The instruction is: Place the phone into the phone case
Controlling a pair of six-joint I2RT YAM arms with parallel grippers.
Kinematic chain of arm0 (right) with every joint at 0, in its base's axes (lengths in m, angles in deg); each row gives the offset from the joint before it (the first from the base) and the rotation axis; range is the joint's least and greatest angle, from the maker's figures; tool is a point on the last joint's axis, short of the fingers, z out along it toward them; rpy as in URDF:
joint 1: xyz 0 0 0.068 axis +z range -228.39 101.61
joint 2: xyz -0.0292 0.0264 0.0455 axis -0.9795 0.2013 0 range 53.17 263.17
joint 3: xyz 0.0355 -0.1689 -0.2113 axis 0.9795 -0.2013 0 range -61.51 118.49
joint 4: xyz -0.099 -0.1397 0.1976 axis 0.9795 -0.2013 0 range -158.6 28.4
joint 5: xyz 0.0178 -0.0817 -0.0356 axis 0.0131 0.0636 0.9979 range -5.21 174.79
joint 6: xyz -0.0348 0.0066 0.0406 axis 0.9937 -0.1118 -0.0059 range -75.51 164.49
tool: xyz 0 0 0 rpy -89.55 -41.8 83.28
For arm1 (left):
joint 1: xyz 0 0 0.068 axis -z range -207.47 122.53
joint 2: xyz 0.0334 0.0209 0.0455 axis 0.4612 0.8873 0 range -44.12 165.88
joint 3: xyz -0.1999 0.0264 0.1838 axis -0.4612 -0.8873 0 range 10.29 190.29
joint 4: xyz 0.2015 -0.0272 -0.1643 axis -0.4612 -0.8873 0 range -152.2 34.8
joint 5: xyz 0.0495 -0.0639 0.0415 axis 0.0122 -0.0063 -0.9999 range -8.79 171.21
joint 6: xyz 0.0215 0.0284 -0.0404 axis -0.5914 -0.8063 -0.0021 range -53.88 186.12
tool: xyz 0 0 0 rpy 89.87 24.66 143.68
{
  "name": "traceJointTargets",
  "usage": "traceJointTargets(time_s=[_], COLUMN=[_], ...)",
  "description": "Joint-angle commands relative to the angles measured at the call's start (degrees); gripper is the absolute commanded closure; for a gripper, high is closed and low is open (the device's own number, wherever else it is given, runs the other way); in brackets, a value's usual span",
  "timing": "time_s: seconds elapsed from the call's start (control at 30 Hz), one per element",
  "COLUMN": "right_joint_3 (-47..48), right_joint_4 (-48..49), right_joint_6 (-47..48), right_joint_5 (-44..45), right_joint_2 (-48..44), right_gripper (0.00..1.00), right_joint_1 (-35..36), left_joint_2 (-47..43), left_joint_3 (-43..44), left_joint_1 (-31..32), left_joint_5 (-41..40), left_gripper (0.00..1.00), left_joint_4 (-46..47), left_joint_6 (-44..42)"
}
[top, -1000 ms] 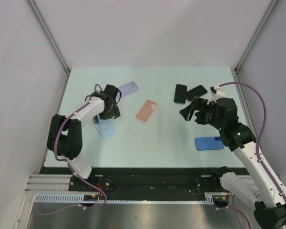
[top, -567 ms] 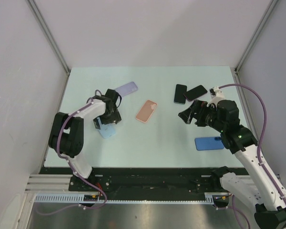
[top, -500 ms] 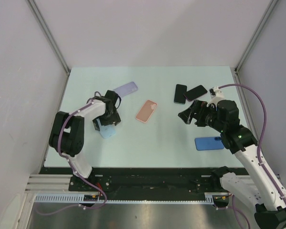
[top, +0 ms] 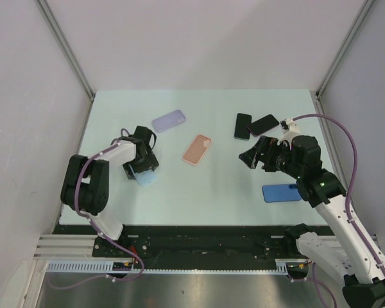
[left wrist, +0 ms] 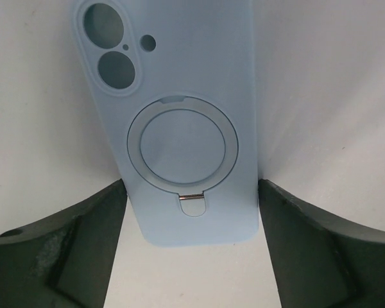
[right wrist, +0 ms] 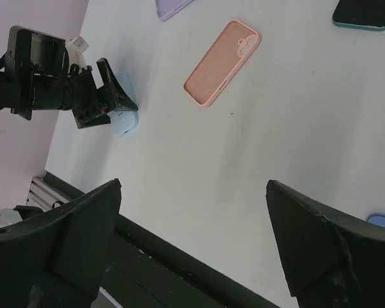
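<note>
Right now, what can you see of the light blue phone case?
The light blue phone case lies flat, back up, on the pale table. It looks smooth and matte, with two round camera holes, a smaller hole and a flat ring on a metal hinge. The open left pincer straddles its ring end.

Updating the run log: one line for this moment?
left end effector open, flanking light blue case | right end effector open, empty | blue phone uncased
</note>
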Motion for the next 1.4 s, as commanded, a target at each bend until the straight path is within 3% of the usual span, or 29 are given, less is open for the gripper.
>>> traceJointTargets(time_s=[0.0, 0.07, 0.23, 0.47, 0.63, 0.77, 0.9, 1.23, 1.33, 1.37], right_joint_3=[0.0, -0.7, -4.7, -10.9, -12.8, -12.7, -12.7, -12.8, -12.7, -12.8], right_joint_4=[1.3, 1.4, 5.5, 16.3, 29.7, 36.0, 41.7, 42.5, 42.1, 41.3], right_joint_6=[-0.1, -1.3, -4.7, -12.2, -14.6, -18.3, -22.2, -26.5, -27.1, -27.0], right_joint_5=[-1.2, -1.4, -4.9, -10.6, -7.4, -4.8, -4.8, 1.2, 1.8, 2.2], right_joint_2=[-0.8, -0.8, -0.5, 3.1, 9.3, 16.9, 22.0, 28.9, 29.5, 29.2], right_gripper=[0.0, 0.0, 0.01, 0.09, 0.19, 0.3, 0.33, 0.44, 0.49, 0.56], right_joint_1=[0.1, 0.0, 0.1, 1.3, 8.8, 13.3, 16.2, 22.0, 23.8, 24.3], left_joint_2=[-0.1, -0.7, -7.3, -22.0, -31.9, -36.9, -40.2, -38.1, -37.9, -37.7], left_joint_3=[-2.6, -3.5, -8.0, -17.3, -22.1, -26.2, -30.8, -34.0, -34.1, -34.1], left_joint_1=[-0.5, -0.6, -0.5, 1.9, 10.7, 16.6, 20.2, 21.0, 21.3, 21.2], left_joint_5=[3.5, 5.1, 14.4, 38.5, 46.6, 47.9, 46.7, 49.9, 49.9, 50.0], left_gripper=[0.18, 0.26, 0.34, 0.39, 0.39, 0.4, 0.41, 0.41, 0.41, 0.41], left_joint_4=[3.0, 3.2, 7.3, 19.7, 28.0, 35.0, 40.0, 45.9, 47.2, 47.4], left_joint_6=[1.5, 1.5, 0.5, -2.5, -2.2, 0.9, 2.1, 2.7, 3.0, 3.0])
